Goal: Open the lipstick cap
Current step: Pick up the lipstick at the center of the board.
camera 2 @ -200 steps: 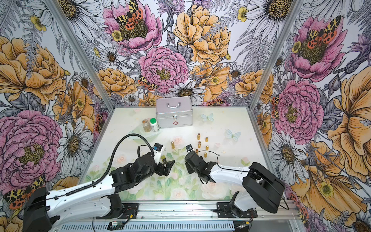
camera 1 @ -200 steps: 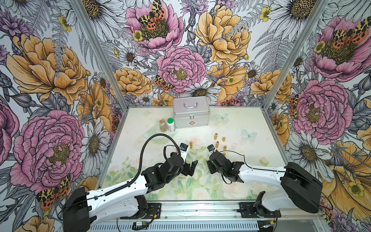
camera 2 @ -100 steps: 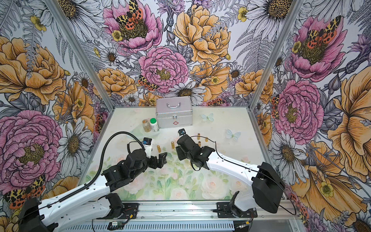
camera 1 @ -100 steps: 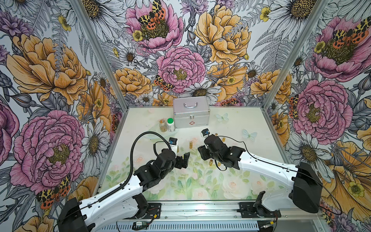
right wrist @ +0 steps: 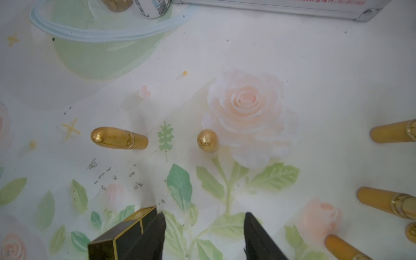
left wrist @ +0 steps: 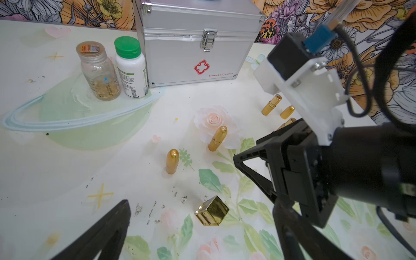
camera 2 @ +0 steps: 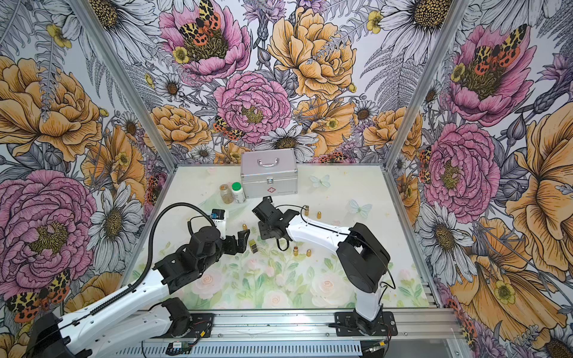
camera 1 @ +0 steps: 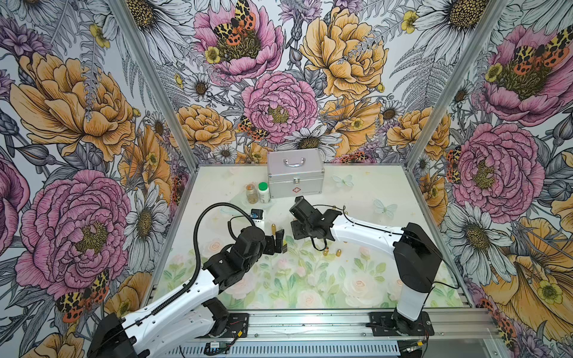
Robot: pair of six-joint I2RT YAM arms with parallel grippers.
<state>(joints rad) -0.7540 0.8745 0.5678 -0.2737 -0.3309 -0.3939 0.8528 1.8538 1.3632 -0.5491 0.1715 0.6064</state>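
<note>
1. Clear pill bottle (left wrist: 99, 72) and white bottle with green cap (left wrist: 131, 67): upright, side by side at the back of the floral table mat (left wrist: 67, 168), just beside the silver first-aid case (left wrist: 193, 45).
2. Round gold tube (left wrist: 172, 161): upright on the mat, in front of the bottles; second round gold tube (left wrist: 217, 138) upright a little further right.
3. Left gripper (camera 2: 238, 243): jaws spread wide, empty, touching nothing; mat visible between the fingers in the left wrist view.
4. Square lipstick (left wrist: 211, 211): upright on the mat, near the table's middle, between the two grippers and just ahead of the left fingertips; cap on, gold seam across the black body in the right wrist view.
5. First-aid case: closed, latch down, red cross on the front, behind both grippers.
6. Right gripper (right wrist: 204, 215): pointed down at the mat, jaws partly open, bare mat between them, nothing held; square lipstick outside the jaws, against the outer side of one finger (right wrist: 148, 236); impossible to tell whether touching.
7. Pair of gold tubes (camera 1: 338, 253): on the mat beside the right arm (camera 1: 366, 232), apart from the square lipstick.
</note>
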